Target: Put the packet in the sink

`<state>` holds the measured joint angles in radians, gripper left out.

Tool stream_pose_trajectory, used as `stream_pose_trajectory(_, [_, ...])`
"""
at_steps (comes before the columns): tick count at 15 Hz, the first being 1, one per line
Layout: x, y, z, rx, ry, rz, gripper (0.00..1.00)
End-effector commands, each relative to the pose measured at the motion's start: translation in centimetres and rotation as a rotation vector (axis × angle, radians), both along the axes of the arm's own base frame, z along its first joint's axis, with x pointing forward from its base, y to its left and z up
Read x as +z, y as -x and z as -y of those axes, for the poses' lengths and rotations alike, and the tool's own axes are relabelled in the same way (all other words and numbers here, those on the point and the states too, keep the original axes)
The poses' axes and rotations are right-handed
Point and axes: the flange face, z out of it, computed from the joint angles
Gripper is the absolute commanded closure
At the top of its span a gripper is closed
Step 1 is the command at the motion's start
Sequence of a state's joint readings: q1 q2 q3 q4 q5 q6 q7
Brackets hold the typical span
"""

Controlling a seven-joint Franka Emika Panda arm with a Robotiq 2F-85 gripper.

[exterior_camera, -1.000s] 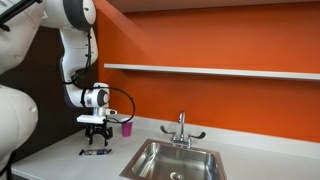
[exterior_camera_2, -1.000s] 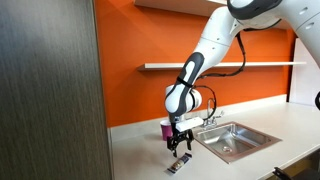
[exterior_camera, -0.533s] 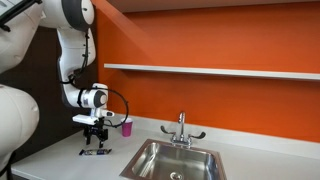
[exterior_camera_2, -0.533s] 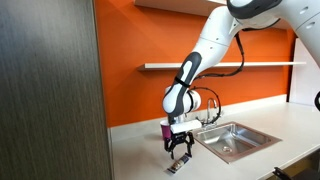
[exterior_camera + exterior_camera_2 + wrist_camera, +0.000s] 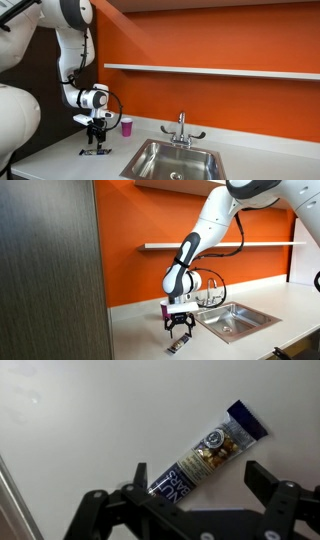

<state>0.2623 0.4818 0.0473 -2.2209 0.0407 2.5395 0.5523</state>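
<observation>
One wide-open gripper (image 5: 97, 139), shifted slightly sideways over the last second, hangs just above the packet (image 5: 205, 457) near the sink (image 5: 205, 150); grasp seems next.

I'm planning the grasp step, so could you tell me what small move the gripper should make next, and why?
Probably turn further to line the jaws up across the packet, then lower and close. The gripper is open and hangs just above the packet, which lies flat on the counter, between its jaws in the wrist view and not yet gripped.
</observation>
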Motion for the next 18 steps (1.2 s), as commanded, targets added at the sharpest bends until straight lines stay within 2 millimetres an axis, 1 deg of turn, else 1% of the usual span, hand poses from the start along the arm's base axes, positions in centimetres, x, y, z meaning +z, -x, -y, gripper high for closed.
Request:
stream_pose_trajectory(1, [0.5,0.0,0.1,-0.126,-0.001,0.028,0.00])
stream_pose_trajectory(9, [-0.1,-0.4,0.1,-0.396,-0.001,0.046,0.00])
stream_pose_trajectory(14, [-1.3,-0.1,0.4,-0.538,0.005,0.030,0.00])
stream_pose_trajectory(18, [-2.2,0.2,0.9,-0.607,0.008,0.024,0.00])
